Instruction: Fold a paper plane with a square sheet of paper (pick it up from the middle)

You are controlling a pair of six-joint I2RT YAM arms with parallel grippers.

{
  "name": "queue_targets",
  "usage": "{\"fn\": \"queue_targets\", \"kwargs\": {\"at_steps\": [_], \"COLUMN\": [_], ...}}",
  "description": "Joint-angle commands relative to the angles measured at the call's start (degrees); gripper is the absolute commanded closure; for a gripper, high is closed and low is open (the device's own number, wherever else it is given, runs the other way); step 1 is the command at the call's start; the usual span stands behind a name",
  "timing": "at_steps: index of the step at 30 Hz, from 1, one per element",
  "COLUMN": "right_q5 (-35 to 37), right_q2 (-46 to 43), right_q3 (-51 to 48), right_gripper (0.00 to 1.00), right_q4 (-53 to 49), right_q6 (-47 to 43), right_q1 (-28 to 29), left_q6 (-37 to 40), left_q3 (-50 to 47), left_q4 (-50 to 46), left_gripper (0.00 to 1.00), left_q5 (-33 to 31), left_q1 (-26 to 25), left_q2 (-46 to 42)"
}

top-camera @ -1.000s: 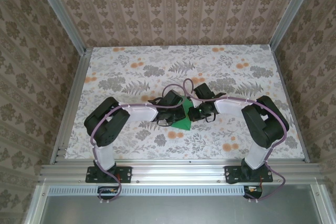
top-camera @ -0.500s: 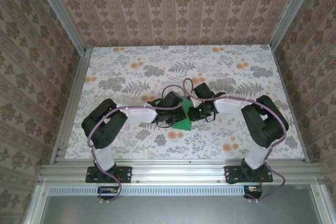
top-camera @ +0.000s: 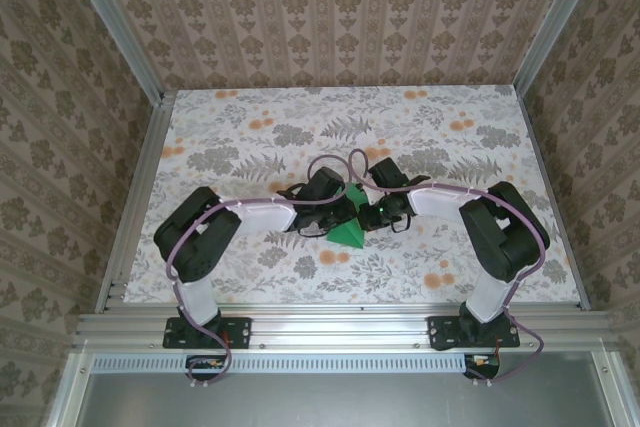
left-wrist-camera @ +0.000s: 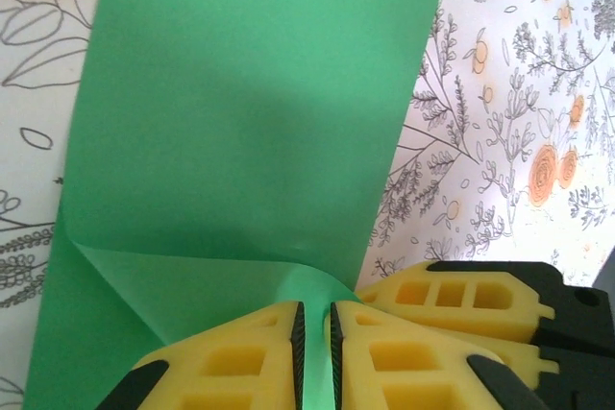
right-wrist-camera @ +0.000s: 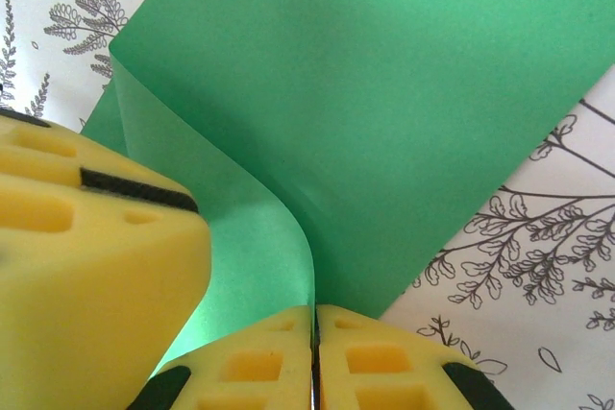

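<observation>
Green square sheet of paper (right-wrist-camera: 404,93) pinched in right tool (right-wrist-camera: 314,338).

- The left yellow-fingered gripper (left-wrist-camera: 315,333) points inward at the table's centre, jaws a sliver apart.
- The right yellow-fingered gripper (right-wrist-camera: 313,333) faces it, jaws pinching the thin bright-green paper sheet (right-wrist-camera: 404,93).

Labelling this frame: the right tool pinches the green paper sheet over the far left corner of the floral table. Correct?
No. The top external view shows the right tool pinching the green paper sheet near the middle of the floral table, not its far left corner.
</observation>
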Motion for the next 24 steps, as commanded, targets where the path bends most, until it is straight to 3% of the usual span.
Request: {"fn": "queue_targets", "kwargs": {"at_steps": [1,8,19,22,24], "right_q5": [-0.4,-0.6,2.0,1.2,-3.0], "right_q2": [0.9,0.8,-8.4,-12.3,-14.0], "right_q3": [0.1,0.6,0.0,-2.1,-3.5], "right_gripper": [0.91,0.89,0.64,0.63,0.69], "right_q4": [-0.7,-0.7,-4.4,-4.1,-3.2], "right_q6": [0.2,0.7,3.3,5.4,6.5], "right_q1": [-0.1,-0.1,-0.7,-0.8,-0.8], "left_q6": [-0.8,-1.1,-0.4,-0.3,-0.2], "left_q3": [0.6,-1.3,-1.1,-1.0,-0.9], "left_q4": [-2.3,-6.7,-6.7,-6.7,-6.7], "left_gripper": [0.83,0.87,0.89,0.89,0.89], "left_q5": [0.4,-2.3,-2.4,-2.3,-2.3], "left_q1": [0.1,0.1,-0.7,-0.7,-0.7], "left_q2": [2.2,3.2,4.0,4.0,3.9]}}
